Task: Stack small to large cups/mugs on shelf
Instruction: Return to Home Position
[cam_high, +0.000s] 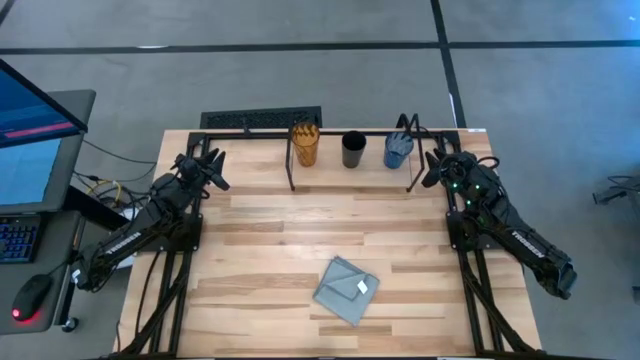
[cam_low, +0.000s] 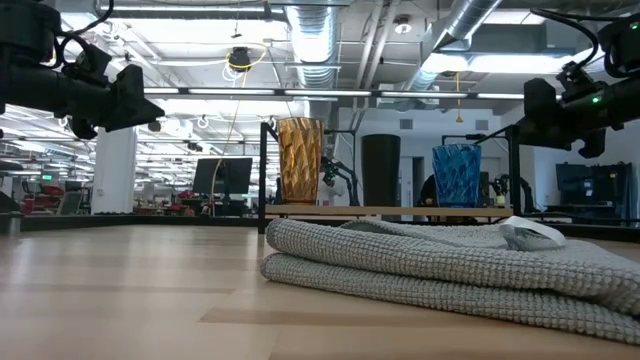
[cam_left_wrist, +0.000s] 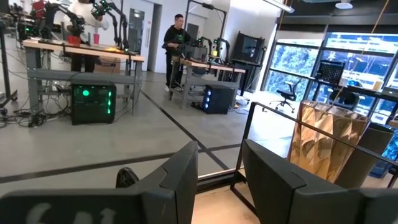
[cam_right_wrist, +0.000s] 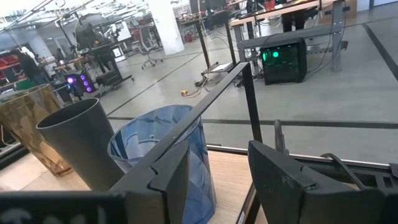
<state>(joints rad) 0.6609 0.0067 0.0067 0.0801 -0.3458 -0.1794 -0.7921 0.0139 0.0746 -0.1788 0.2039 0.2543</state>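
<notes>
Three cups upright in a row on the shelf (cam_low: 350, 211), at the far edge of the worktop (cam_high: 260, 230): orange cup (cam_high: 305, 145) at the left, black cup (cam_high: 353, 150) in the middle, blue cup (cam_high: 397, 150) at the right. Long axes vertical, mouths up, none tilted. Set apart from one another, not nested. Orange tallest, black next, blue lowest, as seen in the low view. All three between the shelf's two front posts, close under the black rail.

Left gripper (cam_high: 220, 170) raised above the worktop, outside the shelf's left post, pointing toward the shelf. Orange cup the nearest to it, off to one side of the jaws and well clear of them, as seen in the left wrist view. Jaws part open with a plain gap, holding nothing and touching nothing.

Right gripper (cam_high: 430, 168) raised likewise, just beside the shelf's right post, pointing in toward the row. Blue cup the nearest to it, black cup just beyond, orange cup farthest. Seen in the right wrist view, blue cup ahead of the jaws and off to one side, the rail crossing in front of it, not between the fingers. Jaws part open, empty, touching neither cup nor rail.

Folded grey cloth (cam_high: 346, 289) flat on the near half of the worktop, well apart from the shelf and from both grippers.
</notes>
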